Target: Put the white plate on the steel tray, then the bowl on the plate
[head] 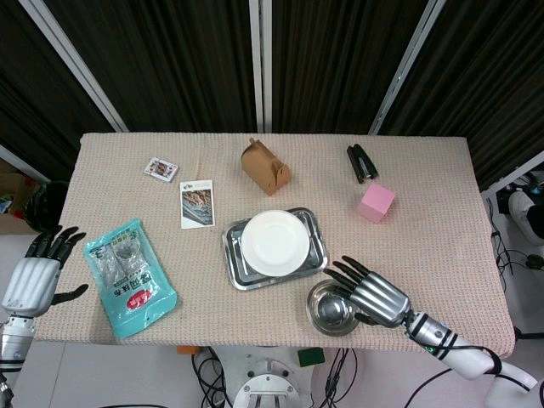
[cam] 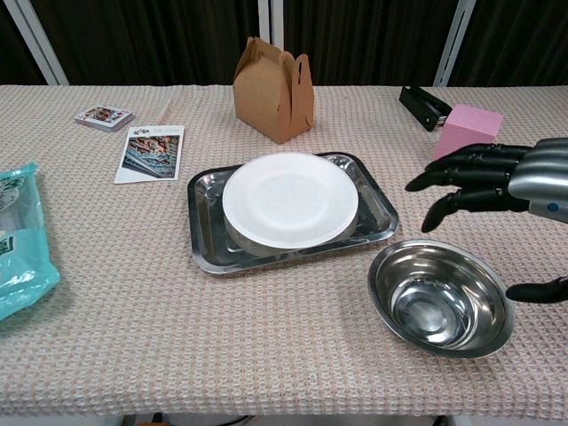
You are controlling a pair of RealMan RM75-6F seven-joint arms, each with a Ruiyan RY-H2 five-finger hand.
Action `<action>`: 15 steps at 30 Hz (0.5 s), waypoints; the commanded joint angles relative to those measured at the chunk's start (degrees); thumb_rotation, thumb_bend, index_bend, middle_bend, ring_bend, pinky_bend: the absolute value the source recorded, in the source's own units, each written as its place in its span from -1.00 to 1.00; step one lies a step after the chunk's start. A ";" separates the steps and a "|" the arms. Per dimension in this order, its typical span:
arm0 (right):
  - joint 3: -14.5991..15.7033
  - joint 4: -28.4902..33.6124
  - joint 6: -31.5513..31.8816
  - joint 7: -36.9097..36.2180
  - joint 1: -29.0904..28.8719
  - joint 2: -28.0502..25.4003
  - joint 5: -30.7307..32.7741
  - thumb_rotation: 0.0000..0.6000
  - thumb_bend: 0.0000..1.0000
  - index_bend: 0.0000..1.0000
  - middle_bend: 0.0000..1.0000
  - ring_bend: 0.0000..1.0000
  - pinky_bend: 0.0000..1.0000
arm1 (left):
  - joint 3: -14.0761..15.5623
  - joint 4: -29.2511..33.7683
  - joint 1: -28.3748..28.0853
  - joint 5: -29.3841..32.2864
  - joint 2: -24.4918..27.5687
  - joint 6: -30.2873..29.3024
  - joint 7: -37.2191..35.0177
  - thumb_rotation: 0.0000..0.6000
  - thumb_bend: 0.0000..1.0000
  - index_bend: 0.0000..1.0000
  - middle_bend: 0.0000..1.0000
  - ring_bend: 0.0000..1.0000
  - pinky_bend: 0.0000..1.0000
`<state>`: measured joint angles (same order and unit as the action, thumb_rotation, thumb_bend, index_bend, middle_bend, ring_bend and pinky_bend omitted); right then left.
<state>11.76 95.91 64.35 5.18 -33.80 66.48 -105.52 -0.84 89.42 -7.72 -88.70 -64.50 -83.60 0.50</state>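
Note:
The white plate (head: 275,242) (cam: 290,201) lies on the steel tray (head: 234,260) (cam: 203,232) near the table's middle. A steel bowl (head: 332,309) (cam: 441,297) stands upright on the cloth just right of the tray, near the front edge. My right hand (head: 374,291) (cam: 497,182) hovers open beside the bowl's right rim, fingers spread, holding nothing. My left hand (head: 36,272) hangs open off the table's left edge and does not show in the chest view.
A brown paper box (head: 265,167) (cam: 273,76) stands behind the tray. A pink block (head: 376,202) (cam: 467,129) and a black stapler (head: 361,162) sit at the right. A teal packet (head: 129,276), a leaflet (head: 196,203) and a card deck (head: 161,169) lie on the left.

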 commanded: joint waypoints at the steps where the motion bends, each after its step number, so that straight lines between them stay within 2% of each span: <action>1: 1.26 1.72 -2.05 1.18 0.04 -1.88 0.46 1.00 -0.64 -0.49 -0.93 -1.00 -1.00 | 0.21 0.30 -0.13 -0.29 -0.04 0.29 -0.34 1.00 -0.97 -0.66 -0.74 -0.86 -0.73; 8: 1.32 0.87 -2.27 2.76 1.40 -0.42 -0.31 1.00 -0.64 -0.48 -0.95 -1.00 -1.00 | 0.01 0.12 -0.19 -1.32 -0.35 -0.77 -0.97 1.00 -0.96 -0.66 -0.74 -0.86 -0.73; 15: 0.87 -2.17 -2.39 4.60 2.19 3.62 -1.91 1.00 -0.62 -0.29 -0.93 -1.00 -1.00 | -0.01 0.06 0.48 -1.19 -0.06 -1.85 -1.00 1.00 -0.96 -0.65 -0.74 -0.86 -0.74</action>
<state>12.77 94.18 61.98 9.25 -31.83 69.55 -107.06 -0.87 89.45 -7.27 -89.93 -64.59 -85.47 -0.51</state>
